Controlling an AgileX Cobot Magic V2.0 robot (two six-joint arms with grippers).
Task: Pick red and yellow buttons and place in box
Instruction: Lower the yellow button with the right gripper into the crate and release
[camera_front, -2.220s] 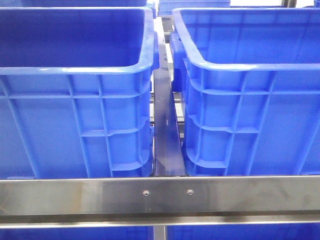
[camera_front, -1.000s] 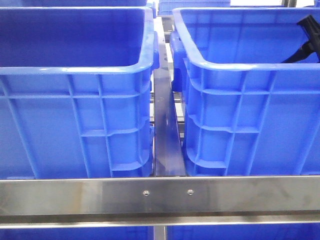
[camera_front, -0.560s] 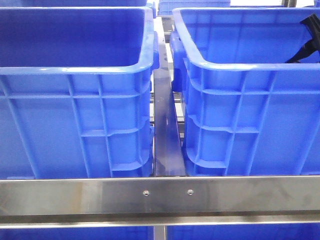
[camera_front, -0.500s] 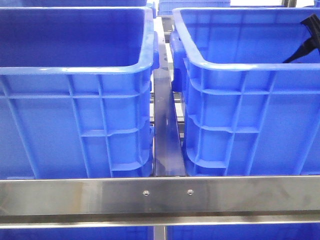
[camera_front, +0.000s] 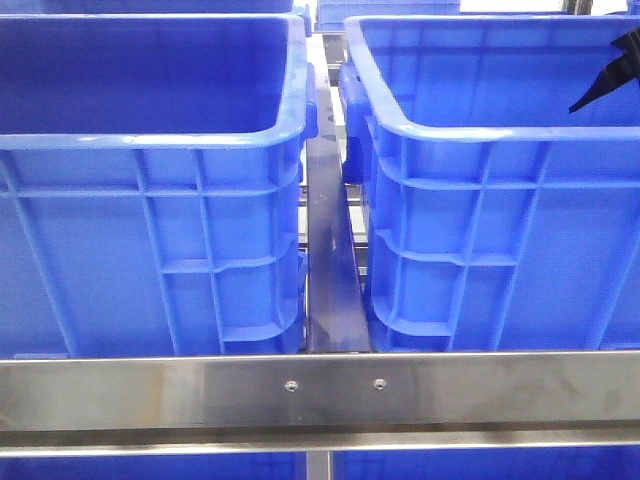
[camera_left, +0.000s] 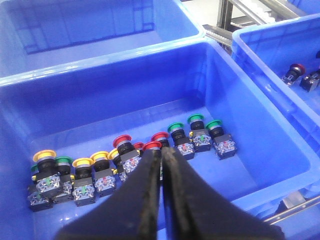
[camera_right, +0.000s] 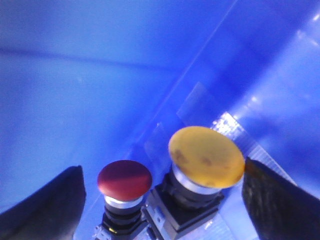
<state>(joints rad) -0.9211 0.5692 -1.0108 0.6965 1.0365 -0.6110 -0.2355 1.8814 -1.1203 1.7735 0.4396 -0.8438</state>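
In the left wrist view a blue bin (camera_left: 215, 55) holds a row of push buttons: yellow-capped ones (camera_left: 82, 163) at one end, red-capped ones (camera_left: 122, 141) in the middle. My left gripper (camera_left: 162, 151) hangs above the red ones, shut, with nothing between its fingers. The neighbouring blue box (camera_left: 260, 55) holds a red button (camera_left: 296, 70). In the right wrist view a red button (camera_right: 124, 180) and a yellow button (camera_right: 206, 156) stand side by side on a blue floor between the wide-apart fingers of my open right gripper (camera_right: 162, 200). The yellow cap sits close to one finger (camera_right: 280, 200).
Green-capped buttons (camera_left: 195, 119) lie in the same row as the red and yellow ones. From the front, two tall blue bins (camera_front: 150, 135) (camera_front: 480, 135) hide their contents behind a steel rail (camera_front: 320, 390). A black part of my right arm (camera_front: 612, 72) shows inside the right bin.
The black part of my right arm came into view in the right bin a short while ago. It has since shifted slightly up and to the right.
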